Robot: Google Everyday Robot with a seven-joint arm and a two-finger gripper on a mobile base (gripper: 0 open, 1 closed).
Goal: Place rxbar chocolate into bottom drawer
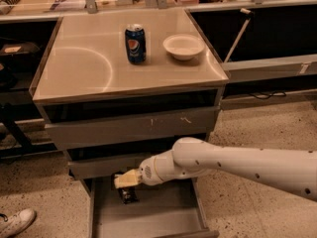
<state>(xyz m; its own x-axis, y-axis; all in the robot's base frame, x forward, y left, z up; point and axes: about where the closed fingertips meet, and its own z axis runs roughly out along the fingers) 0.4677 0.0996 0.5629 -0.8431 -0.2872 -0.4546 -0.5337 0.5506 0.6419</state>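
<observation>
The rxbar chocolate, a small black-wrapped bar, hangs from my gripper just inside the back left of the open bottom drawer. The gripper's pale yellow fingers are shut on the bar's top end. My white arm reaches in from the right, across the front of the cabinet. The drawer's grey floor lies bare beneath the bar. I cannot tell whether the bar's lower end touches the floor.
The two upper grey drawers are closed above my gripper. On the cabinet top stand a blue Pepsi can and a white bowl. A white shoe rests on the speckled floor at the lower left.
</observation>
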